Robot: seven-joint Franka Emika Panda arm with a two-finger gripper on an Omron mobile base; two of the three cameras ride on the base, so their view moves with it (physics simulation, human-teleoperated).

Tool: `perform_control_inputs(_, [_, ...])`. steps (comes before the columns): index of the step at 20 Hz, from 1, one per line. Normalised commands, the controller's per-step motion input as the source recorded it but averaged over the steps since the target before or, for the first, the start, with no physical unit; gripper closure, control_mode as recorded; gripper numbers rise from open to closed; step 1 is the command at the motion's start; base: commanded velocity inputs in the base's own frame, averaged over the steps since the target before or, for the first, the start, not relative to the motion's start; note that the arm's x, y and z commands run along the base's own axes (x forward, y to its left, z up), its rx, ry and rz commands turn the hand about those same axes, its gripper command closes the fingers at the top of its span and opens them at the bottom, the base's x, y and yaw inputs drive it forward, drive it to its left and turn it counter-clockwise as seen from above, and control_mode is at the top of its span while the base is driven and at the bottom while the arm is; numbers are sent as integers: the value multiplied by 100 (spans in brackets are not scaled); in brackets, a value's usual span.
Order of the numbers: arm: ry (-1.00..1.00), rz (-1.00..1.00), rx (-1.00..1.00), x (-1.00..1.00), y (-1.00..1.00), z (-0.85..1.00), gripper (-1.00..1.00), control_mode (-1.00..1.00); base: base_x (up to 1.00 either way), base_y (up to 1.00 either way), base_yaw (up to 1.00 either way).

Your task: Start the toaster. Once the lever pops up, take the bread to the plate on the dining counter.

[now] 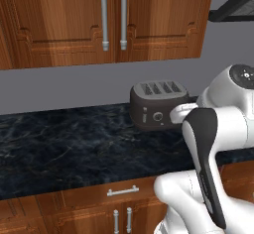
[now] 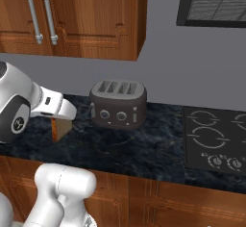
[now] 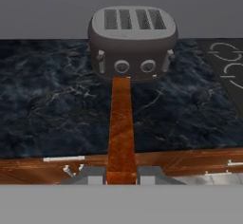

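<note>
The dark grey toaster (image 1: 158, 104) (image 2: 117, 105) (image 3: 132, 42) stands at the back of the black marbled counter, and its four slots look empty. Its pale lever (image 2: 135, 114) (image 3: 167, 60) sits beside the two round knobs. My gripper (image 3: 121, 175) (image 2: 60, 121) is shut on the bread (image 3: 121, 133) (image 2: 58, 129), a tan-brown slice held upright. In the hand view I see it edge-on as a narrow brown strip pointing at the toaster. It hangs over the counter's front, directly before the toaster and apart from it. The plate and the dining counter are out of view.
A black stove top (image 2: 216, 139) (image 3: 228, 66) lies right of the toaster. Wooden wall cabinets (image 1: 109, 20) hang above the counter (image 1: 74, 144), with a range hood (image 2: 211, 2) to their right. Base cabinets with silver handles (image 1: 122, 191) run below the counter's front edge.
</note>
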Motion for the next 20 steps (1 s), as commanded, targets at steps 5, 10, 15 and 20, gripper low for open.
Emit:
perform_control_inputs(5, [0,1,0,0,0,-2,100,-100,0,0,0])
perform_control_inputs(10, [0,1,0,0,0,0,100,-100,0,0,0])
perform_control_inputs(15, [0,0,0,0,0,0,100,100,-15,0,2])
perform_control_inputs(20, [0,0,0,0,0,0,100,100,-92,0,23])
